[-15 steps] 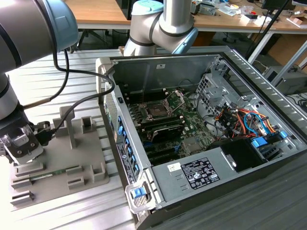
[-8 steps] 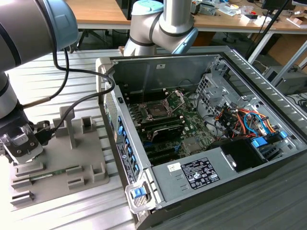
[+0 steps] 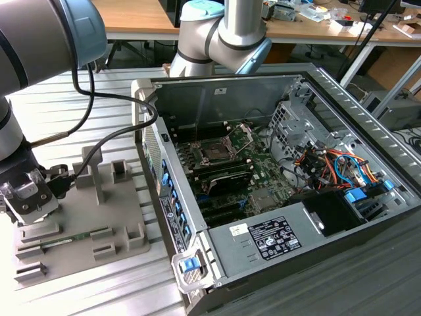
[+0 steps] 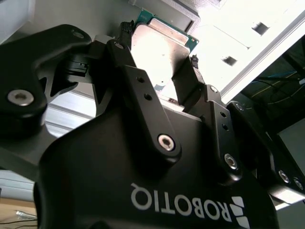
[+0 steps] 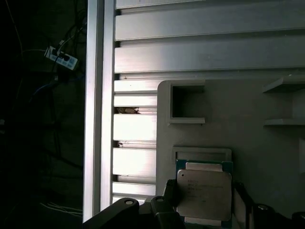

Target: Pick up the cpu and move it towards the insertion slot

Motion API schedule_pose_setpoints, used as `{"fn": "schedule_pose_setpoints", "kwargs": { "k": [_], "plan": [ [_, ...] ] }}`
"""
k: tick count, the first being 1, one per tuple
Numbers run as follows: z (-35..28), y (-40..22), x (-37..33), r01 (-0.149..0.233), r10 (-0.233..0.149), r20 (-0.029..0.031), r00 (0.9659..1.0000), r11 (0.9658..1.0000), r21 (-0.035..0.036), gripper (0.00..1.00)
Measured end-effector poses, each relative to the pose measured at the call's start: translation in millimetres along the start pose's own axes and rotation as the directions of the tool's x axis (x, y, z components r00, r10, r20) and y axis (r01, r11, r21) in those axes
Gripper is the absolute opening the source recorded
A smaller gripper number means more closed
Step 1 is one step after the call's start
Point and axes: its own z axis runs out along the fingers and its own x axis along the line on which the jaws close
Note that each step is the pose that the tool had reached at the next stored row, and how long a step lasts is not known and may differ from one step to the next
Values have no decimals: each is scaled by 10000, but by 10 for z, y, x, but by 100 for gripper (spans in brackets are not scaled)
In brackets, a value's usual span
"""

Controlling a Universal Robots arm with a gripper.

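The cpu (image 4: 159, 47), a flat square chip with a silvery top and a thin green rim, sits between my black fingers (image 4: 136, 81) in both wrist views. My gripper (image 4: 157, 52) is shut on its two opposite edges. In the first wrist view the cpu (image 5: 204, 193) hangs just over a shallow square pocket of the grey fixture (image 5: 267, 157). In the exterior view my gripper (image 3: 26, 197) is at the far left above that fixture (image 3: 125, 220). The insertion slot (image 3: 214, 153), a dark square socket with its silver plate hinged up, lies inside the open computer case, well to the exterior view's right of the gripper.
The open computer case (image 3: 368, 131) has tall metal walls, cable bundles (image 3: 335, 164) and a grey power supply (image 3: 270, 237). A long green memory stick (image 3: 72, 238) lies on the fixture. A black cable (image 3: 112, 135) runs from my wrist. The ribbed aluminium table (image 3: 99, 289) carries everything.
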Motion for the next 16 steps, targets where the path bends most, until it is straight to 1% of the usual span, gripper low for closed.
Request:
{"fn": "schedule_pose_setpoints", "kwargs": {
  "k": [10,16],
  "plan": [
    [-52,2,0,0,0,1,10000,10000,-1,55],
    [-72,3,0,0,0,1,10000,10000,-1,55]
  ]
}}
